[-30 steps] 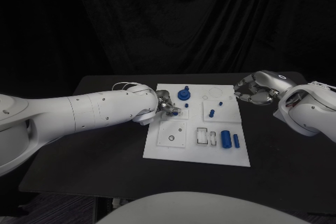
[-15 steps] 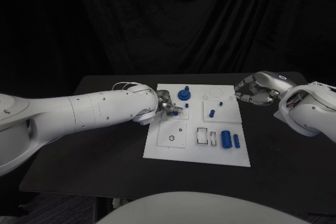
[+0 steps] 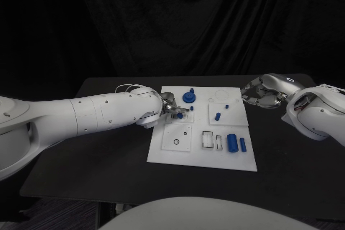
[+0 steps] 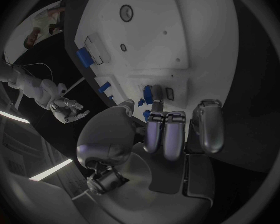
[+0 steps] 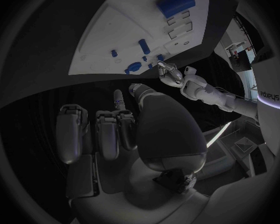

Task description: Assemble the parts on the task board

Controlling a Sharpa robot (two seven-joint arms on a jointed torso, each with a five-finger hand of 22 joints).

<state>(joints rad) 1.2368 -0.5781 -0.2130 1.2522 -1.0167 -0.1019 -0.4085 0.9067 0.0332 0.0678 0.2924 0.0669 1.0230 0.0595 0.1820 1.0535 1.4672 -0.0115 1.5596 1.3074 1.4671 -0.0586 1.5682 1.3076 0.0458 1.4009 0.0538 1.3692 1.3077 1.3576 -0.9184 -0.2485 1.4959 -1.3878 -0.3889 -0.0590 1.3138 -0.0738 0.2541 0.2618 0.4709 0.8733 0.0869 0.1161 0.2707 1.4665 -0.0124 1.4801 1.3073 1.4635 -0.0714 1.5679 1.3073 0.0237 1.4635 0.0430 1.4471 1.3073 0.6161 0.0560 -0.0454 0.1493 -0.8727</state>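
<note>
The white task board [image 3: 202, 158] lies mid-table. My left hand [image 3: 169, 107] reaches over its far left part and pinches a small blue peg [image 3: 179, 115] at a small square plate; in the left wrist view the peg [image 4: 149, 93] sits between thumb and fingertip of that hand [image 4: 165, 129]. A blue stepped knob [image 3: 189, 96] stands just beyond it. My right hand [image 3: 262, 96] hovers off the board's far right corner, fingers curled in on nothing. Its palm fills the middle of the right wrist view [image 5: 115, 129].
Two short blue pegs [image 3: 217, 116] stand on the right square plate. A thick blue cylinder [image 3: 232, 141] and a thin one [image 3: 243, 144] lie at the board's near right, beside two rectangular slots [image 3: 208, 139]. Black table [image 3: 107, 155] surrounds the board.
</note>
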